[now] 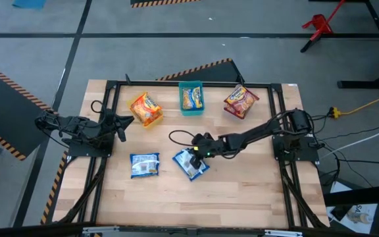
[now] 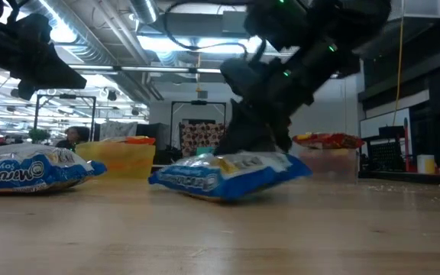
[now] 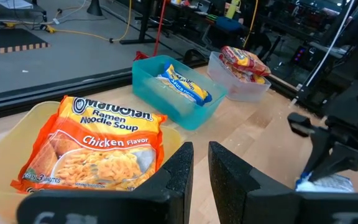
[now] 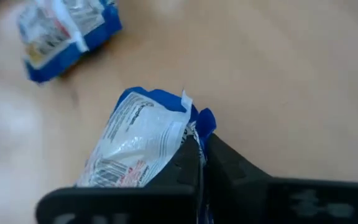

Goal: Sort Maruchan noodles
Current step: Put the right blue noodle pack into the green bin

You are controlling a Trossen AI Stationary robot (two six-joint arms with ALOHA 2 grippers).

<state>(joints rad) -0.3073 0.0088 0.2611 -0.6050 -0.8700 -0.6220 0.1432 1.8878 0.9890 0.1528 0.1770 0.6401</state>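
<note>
The right hand point(image 1: 196, 153) is clamped on the corner of a blue packet point(image 1: 191, 164) lying mid-bench. The packet's long axis runs away from the fingers toward the near edge. The teal bin point(image 1: 191, 107) sits toward the far edge from this hand, so the lift likely goes that way. The left hand point(image 1: 122, 129) waits near the left edge, fingers a little apart.

Count: two blue packets loose on the bench, the second point(image 1: 144, 164) beside the first; one blue packet in the teal bin; an orange packet point(image 1: 145, 108) on the yellow bin; red packets point(image 1: 241, 101) in the clear bin, number unclear.
</note>
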